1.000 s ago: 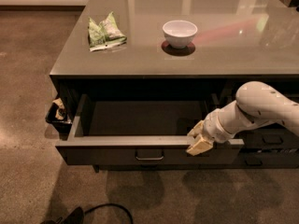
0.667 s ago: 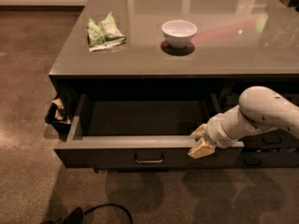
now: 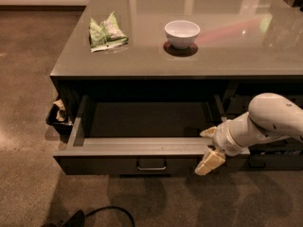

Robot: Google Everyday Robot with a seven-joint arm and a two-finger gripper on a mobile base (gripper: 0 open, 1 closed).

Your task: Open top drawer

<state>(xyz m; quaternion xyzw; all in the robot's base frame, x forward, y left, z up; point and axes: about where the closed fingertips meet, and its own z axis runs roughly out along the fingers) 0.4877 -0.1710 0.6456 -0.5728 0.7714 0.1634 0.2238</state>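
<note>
top drawer x1: pulled well out under the table, one central pull | gripper x1: at the drawer's right front corner, jaws open at its front panel | on table: one white bowl, one green packet

White bowl, green packet on grey countertop, cable on floor

The wide dark grey-brown top drawer shows plain grey inside. The cream-and-white gripper sits at its four o'clock. A white round bowl and a green-and-white crumpled packet top the glossy grey counter.
</note>
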